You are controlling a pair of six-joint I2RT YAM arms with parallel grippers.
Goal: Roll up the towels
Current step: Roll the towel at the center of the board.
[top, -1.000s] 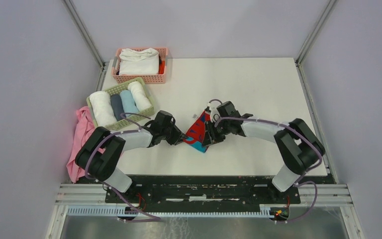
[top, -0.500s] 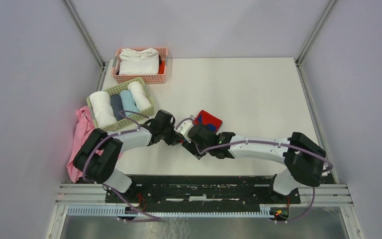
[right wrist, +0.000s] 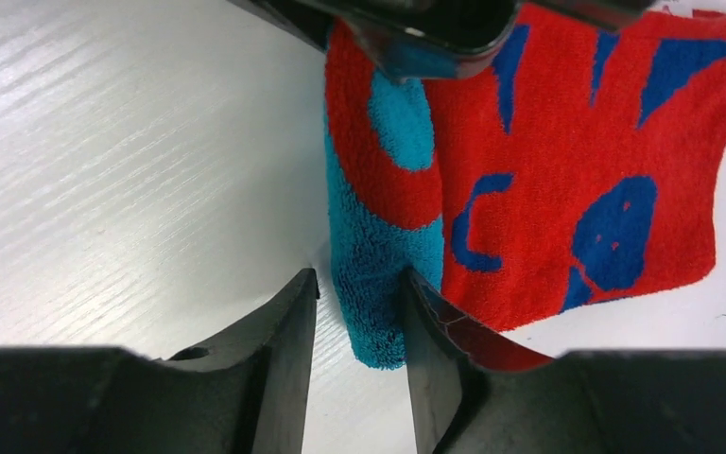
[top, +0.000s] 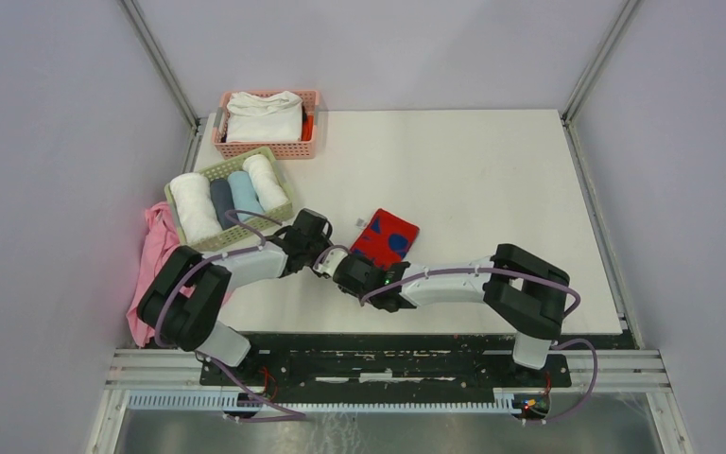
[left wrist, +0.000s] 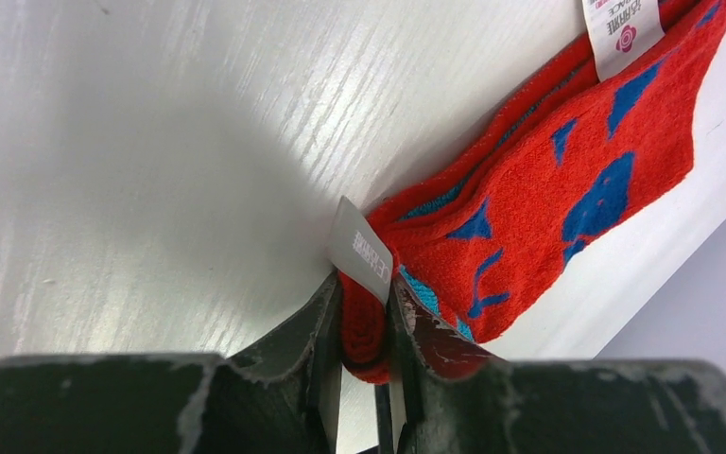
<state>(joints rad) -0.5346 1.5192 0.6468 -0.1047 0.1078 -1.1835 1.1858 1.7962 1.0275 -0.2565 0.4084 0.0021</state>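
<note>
While the left tool (left wrist: 364, 317) clamps the red towel (left wrist: 567, 161) by its corner, the right tool (right wrist: 357, 284) straddles its teal edge, grip unclear.

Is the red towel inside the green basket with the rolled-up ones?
No, the red towel lies flat on the white table, well outside the green basket.

Left gripper (left wrist: 367, 317) tight — right gripper (right wrist: 357, 288) ajar
</note>
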